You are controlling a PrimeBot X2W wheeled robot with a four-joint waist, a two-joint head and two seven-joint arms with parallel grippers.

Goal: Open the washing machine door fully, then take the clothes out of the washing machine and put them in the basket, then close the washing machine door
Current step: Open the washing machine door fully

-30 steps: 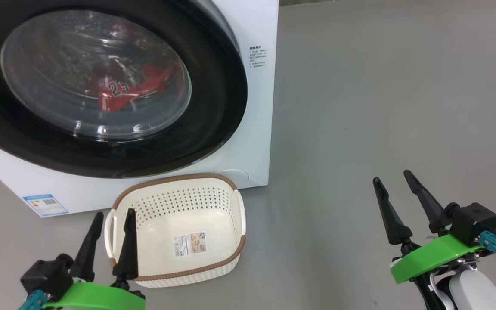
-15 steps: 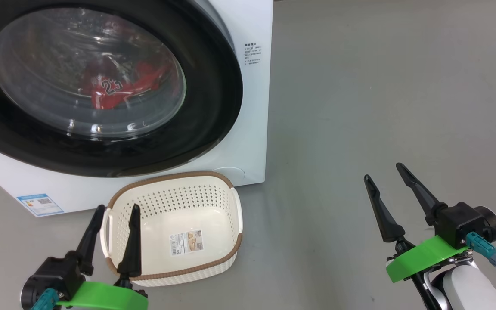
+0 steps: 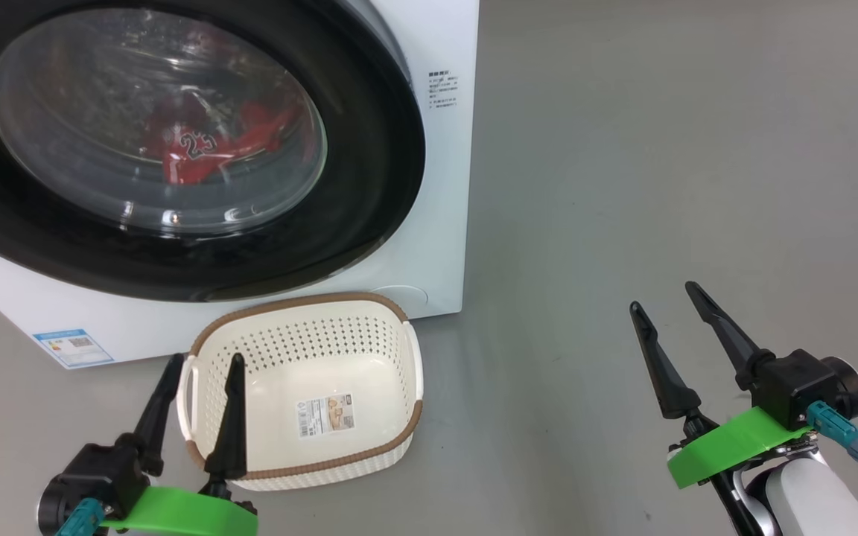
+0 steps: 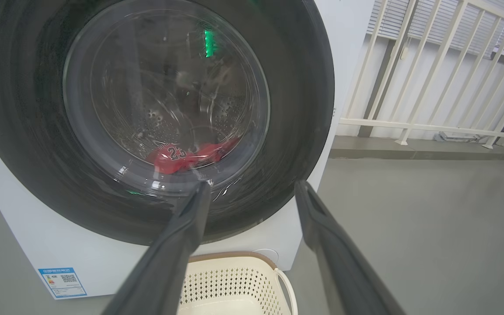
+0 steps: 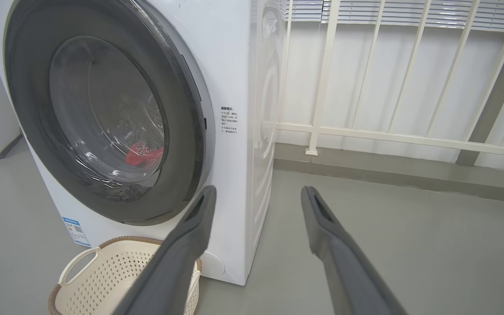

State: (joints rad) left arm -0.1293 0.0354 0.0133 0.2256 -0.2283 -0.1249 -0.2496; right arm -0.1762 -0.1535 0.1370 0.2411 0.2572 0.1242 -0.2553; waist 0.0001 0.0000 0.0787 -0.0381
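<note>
The white washing machine (image 3: 444, 186) (image 5: 234, 65) stands ahead with its black-rimmed round door (image 3: 369, 164) (image 4: 304, 109) (image 5: 190, 131) shut. Through the glass I see the red clothes (image 3: 198, 149) (image 4: 182, 157) (image 5: 145, 154), one marked 23, lying in the drum. The cream basket (image 3: 399, 439) (image 4: 234, 280) (image 5: 116, 271) sits empty on the floor before the machine. My left gripper (image 3: 204, 361) (image 4: 252, 186) is open, its fingertips over the basket's left rim. My right gripper (image 3: 661, 294) (image 5: 258, 190) is open over bare floor, right of the machine.
A blue label sticker (image 3: 71, 348) marks the machine's lower front. Grey floor (image 3: 660, 149) spreads to the right. A white railing (image 5: 387, 135) with a wall behind it stands beyond the machine's right side.
The head view has shifted slightly. My right and left grippers have turned a little but hardly moved from their places. The door stays shut.
</note>
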